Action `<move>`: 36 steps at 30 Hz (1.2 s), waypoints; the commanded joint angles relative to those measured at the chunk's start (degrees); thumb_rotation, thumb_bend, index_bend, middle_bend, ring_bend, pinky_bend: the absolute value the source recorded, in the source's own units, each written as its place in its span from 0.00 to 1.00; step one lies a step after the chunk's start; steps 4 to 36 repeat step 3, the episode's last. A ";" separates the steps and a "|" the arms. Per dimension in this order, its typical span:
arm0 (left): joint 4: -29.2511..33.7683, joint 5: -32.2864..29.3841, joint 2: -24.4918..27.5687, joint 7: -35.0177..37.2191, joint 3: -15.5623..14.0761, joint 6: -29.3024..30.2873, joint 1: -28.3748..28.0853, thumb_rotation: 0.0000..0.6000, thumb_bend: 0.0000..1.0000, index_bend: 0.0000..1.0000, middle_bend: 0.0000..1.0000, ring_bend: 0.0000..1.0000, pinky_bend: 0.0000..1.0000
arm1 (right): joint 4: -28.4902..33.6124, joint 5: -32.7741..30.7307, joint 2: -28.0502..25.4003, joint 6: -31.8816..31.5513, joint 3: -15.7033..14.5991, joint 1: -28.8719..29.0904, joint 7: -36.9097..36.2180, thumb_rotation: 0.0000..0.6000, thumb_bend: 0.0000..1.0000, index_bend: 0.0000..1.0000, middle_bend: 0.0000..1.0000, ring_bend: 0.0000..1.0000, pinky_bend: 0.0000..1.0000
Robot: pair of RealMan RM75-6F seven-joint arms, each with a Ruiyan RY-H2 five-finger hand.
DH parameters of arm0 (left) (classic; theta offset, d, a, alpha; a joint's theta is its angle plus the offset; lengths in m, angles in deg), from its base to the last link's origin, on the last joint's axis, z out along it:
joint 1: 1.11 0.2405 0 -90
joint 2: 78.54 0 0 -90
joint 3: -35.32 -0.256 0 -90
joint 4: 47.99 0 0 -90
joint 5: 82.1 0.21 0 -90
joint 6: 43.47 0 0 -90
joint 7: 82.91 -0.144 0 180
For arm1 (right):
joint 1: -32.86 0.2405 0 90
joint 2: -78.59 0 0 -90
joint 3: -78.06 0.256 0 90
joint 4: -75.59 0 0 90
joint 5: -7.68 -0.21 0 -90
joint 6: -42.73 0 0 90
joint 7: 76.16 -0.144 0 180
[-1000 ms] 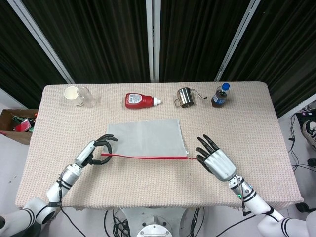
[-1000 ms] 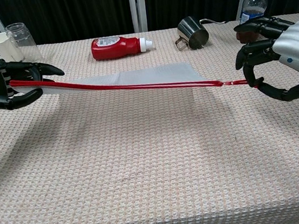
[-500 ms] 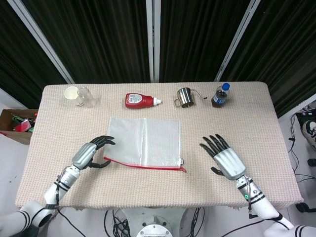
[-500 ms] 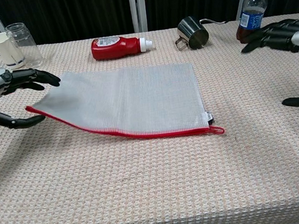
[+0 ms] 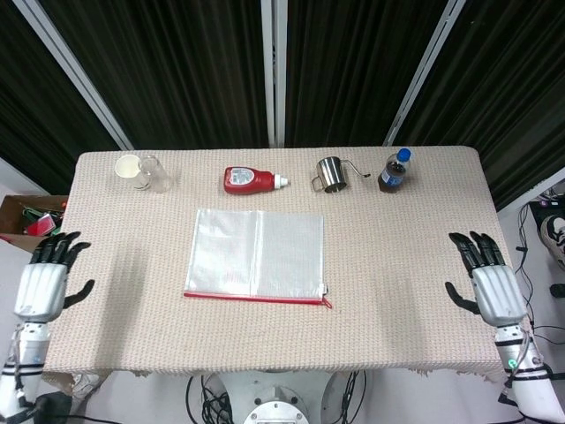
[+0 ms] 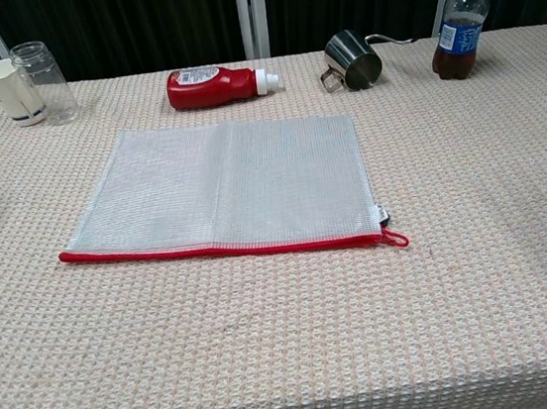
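Observation:
A clear mesh zip pouch (image 5: 257, 256) (image 6: 227, 187) with a red zipper edge lies flat in the middle of the table, its pull tab (image 6: 395, 239) at the near right corner. My left hand (image 5: 42, 281) hovers over the table's left edge, fingers spread, holding nothing. My right hand (image 5: 487, 283) hovers over the table's right edge, also spread and empty. Both are far from the pouch and absent from the chest view.
Along the back edge stand a paper cup (image 5: 128, 167), a clear glass (image 5: 152, 174), a red ketchup bottle lying on its side (image 5: 250, 180), a steel mug (image 5: 330, 173) and a bottle of dark drink (image 5: 395, 170). A box of clutter (image 5: 26, 221) sits left of the table.
Both hands let go of the pouch and drew outward to the table's sides. The pouch, stretched and lifted a second ago, now lies flat.

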 commanded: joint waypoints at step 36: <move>4.18 1.06 1.70 -0.95 -1.93 5.29 5.63 1.00 0.21 0.25 0.14 0.11 0.15 | -0.91 2.71 -1.46 -3.03 -1.64 -3.83 -4.23 1.00 0.27 0.00 0.08 0.00 0.00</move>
